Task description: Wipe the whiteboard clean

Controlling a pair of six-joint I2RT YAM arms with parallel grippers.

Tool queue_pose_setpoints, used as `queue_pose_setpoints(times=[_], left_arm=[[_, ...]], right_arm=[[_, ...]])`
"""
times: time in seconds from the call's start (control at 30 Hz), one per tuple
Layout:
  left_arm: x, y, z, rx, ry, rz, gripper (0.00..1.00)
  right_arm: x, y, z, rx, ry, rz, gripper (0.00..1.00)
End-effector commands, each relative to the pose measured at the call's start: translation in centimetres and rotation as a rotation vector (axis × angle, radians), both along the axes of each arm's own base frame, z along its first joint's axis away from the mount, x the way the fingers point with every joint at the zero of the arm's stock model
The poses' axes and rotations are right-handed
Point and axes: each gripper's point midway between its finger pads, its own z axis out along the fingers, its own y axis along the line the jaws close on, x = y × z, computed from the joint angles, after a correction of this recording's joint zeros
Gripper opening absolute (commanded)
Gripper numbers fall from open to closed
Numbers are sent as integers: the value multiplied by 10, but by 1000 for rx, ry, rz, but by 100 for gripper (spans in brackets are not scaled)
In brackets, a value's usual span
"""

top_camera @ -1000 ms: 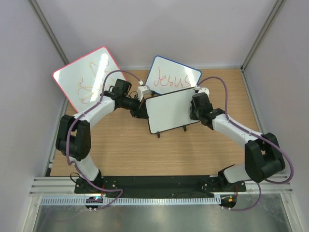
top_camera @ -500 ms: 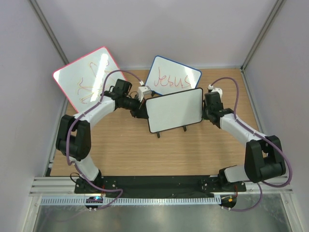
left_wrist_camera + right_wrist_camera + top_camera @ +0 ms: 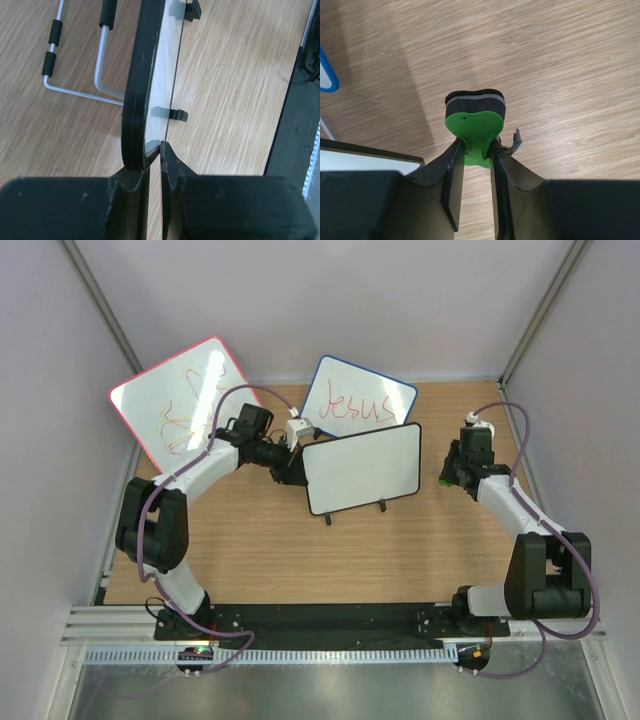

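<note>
Three boards are on the bench (image 3: 400, 550). The black-framed whiteboard (image 3: 362, 468) stands tilted near the middle on its two small black feet (image 3: 381, 506), and its face is blank. A pink-red-framed board (image 3: 185, 400) with scribbles leans at 10 o'clock of it, and a blue-framed board (image 3: 358, 400) reading "Jesus" sits just behind it at 12 o'clock.

There are two arms and one eraser. The left pincer (image 3: 294, 468) is pressed together on the whiteboard's 9 o'clock edge. The left wrist view shows the frame and panel pinched between its fingers (image 3: 172, 172). The right pincer (image 3: 455, 472) is at 3 o'clock of the whiteboard, apart from it and over bare wood. It pinches the green handle of the eraser (image 3: 474, 112), whose black felt faces away from the wrist camera.

A second ago the right pincer was on the whiteboard's face near the 3 o'clock edge. Half a second ago it was just off that edge, and now it has swung further out toward 3 o'clock. The whiteboard, the other two boards and the left pincer's clamp have not moved.
</note>
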Motion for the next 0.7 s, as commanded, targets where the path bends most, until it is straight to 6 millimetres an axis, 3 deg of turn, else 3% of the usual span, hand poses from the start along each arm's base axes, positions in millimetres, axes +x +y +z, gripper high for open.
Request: queue_pose_setpoints(times=[0.0,0.17,0.3,0.37,0.57,0.67], left_arm=[[17,7,2,62,-109,12,0],[16,12,2,85,-111,21,0],[14,19,4,110,-110,18,0],[17,24,5,122,-116,26,0],[14,36,3,166,-108,29,0],[15,36,6,160,-111,30,0]], right_arm=[[4,14,-2,42,12,65,34],[5,13,-5,39,20,66,38],[5,13,-7,37,26,68,27],[3,12,-10,34,37,66,27],[0,18,-5,54,25,87,36],[-7,33,1,61,6,138,45]])
